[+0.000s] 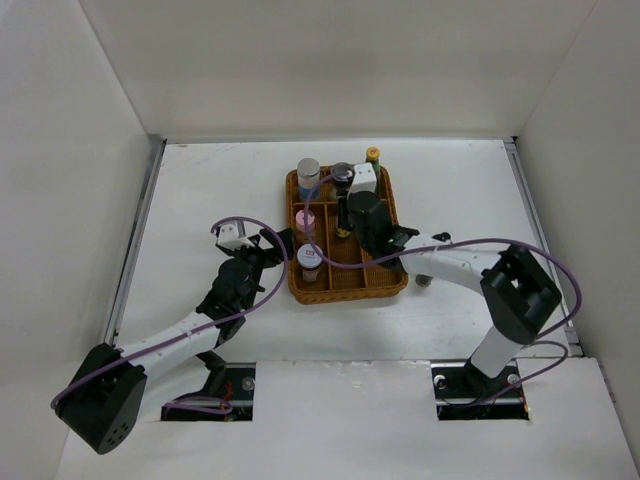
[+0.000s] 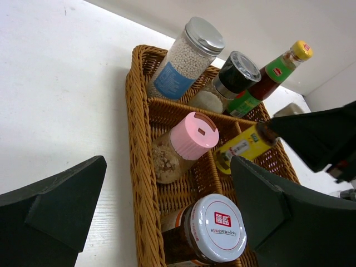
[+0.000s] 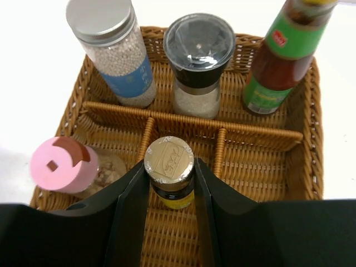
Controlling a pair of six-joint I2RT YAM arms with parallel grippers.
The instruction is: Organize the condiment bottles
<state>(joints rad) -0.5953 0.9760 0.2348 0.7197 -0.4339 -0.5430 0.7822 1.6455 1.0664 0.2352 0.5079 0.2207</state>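
White bench (image 1: 200, 180): left gripper (image 1: 266, 246) wide open, empty, at 9 o'clock of brown wicker divided tray (image 1: 345, 292). Right gripper (image 3: 171, 183) clamped on gold-capped yellow-label bottle (image 3: 169, 158) in the tray's centre compartment. Pink-lidded jar (image 3: 61, 164) sits at its 9 o'clock.

Tray (image 3: 256, 132) rough wicker; grey-capped btl (image 3: 114, 55) lid brushed metal; yellow-label btl (image 3: 171, 172) cap embossed, shiny gold.
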